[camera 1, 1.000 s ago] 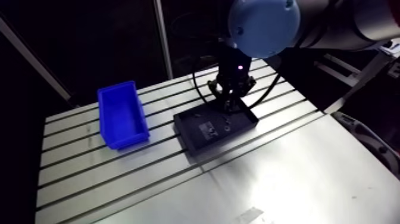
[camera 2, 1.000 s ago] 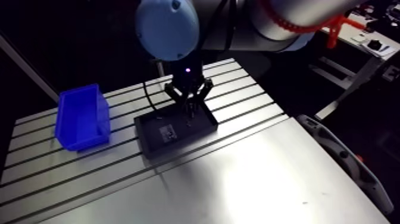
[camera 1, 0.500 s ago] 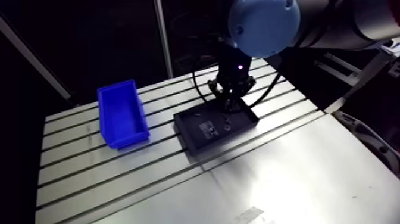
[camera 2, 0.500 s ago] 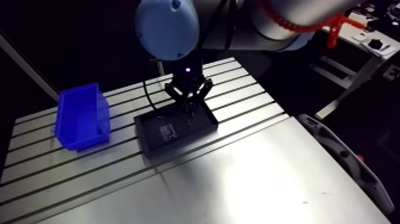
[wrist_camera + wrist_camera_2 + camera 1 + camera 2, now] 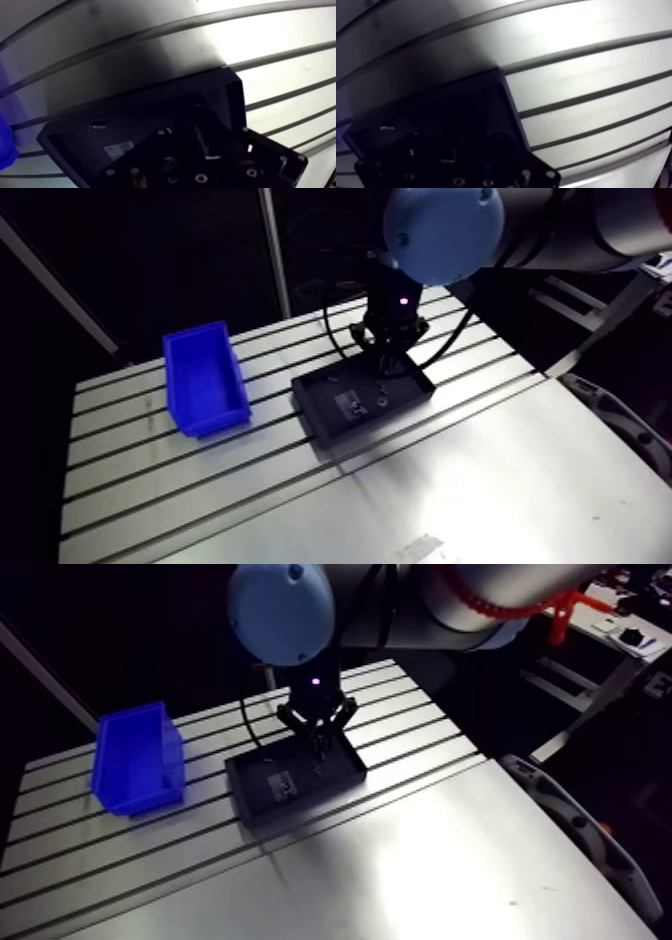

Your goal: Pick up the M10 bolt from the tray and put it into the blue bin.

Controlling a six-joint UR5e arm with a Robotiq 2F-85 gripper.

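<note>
Black Robotiq gripper (image 5: 386, 360) hangs over the shallow black plastic tray (image 5: 325, 426), at its one-o'clock edge. Its grip? Can't tell. Small metal parts (image 5: 383, 396) lie inside, but the M10 bolt can't be singled out. Blue plastic bin (image 5: 215, 419) sits at the tray's nine o'clock, apart.

The desk (image 5: 480, 478) is showing smooth bare metal, shining brightly towards its near edge. The tray (image 5: 325, 426) is looking like matt black plastic, the blue bin (image 5: 205, 376) like smooth, faintly glossy plastic.

The bin (image 5: 214, 422) is showing bright blue, the tray (image 5: 325, 416) matte black, and the desk (image 5: 480, 478) silver, striped with dark parallel slots.
</note>
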